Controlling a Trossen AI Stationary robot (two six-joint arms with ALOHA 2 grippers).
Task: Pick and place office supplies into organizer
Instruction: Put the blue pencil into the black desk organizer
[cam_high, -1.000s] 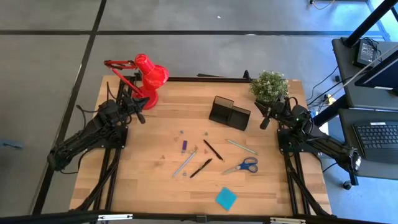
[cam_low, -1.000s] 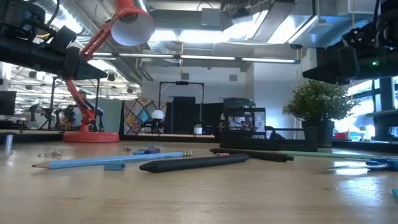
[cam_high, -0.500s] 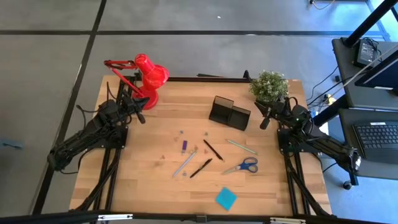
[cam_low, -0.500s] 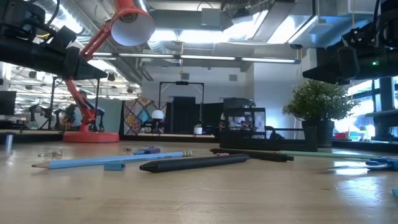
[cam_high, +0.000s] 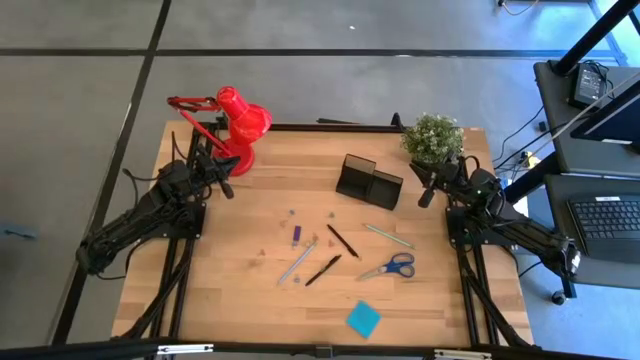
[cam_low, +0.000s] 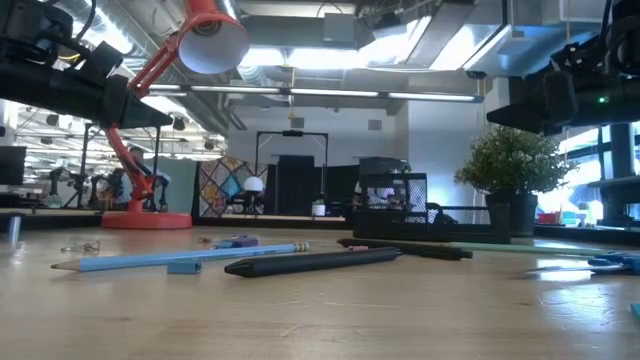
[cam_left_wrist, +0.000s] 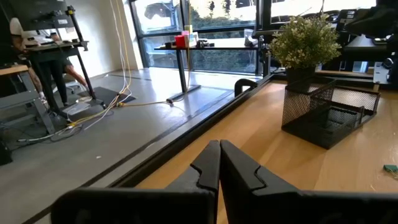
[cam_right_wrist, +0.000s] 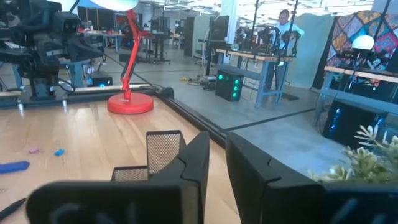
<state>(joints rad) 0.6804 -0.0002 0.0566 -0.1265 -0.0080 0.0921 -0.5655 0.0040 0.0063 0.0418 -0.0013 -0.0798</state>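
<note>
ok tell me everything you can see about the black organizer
The organizer is a small black box of wire mesh, as the left wrist view shows. It has a taller back section and lower front compartments, all open at the top, and nothing can be seen inside them. It stands upright on the wooden table, toward the far edge, between the red lamp and the potted plant. Nothing touches it.

Bench (cam_high: 240, 290): pale wood planking with visible grain and a smooth, faintly satin finish. Organizer (cam_high: 369, 181): fine black wire mesh on a thin frame, matt. Lamp (cam_high: 240, 122): glossy red, metal or plastic not determined. Sticky-note pad (cam_high: 363, 319): matt teal paper. Scissors (cam_high: 390, 267): blue handles that look plastic, silvery metal blades. Left end effector (cam_left_wrist: 219, 163): smooth matt black fingers (cam_left_wrist: 242, 171), plastic-looking.
</note>
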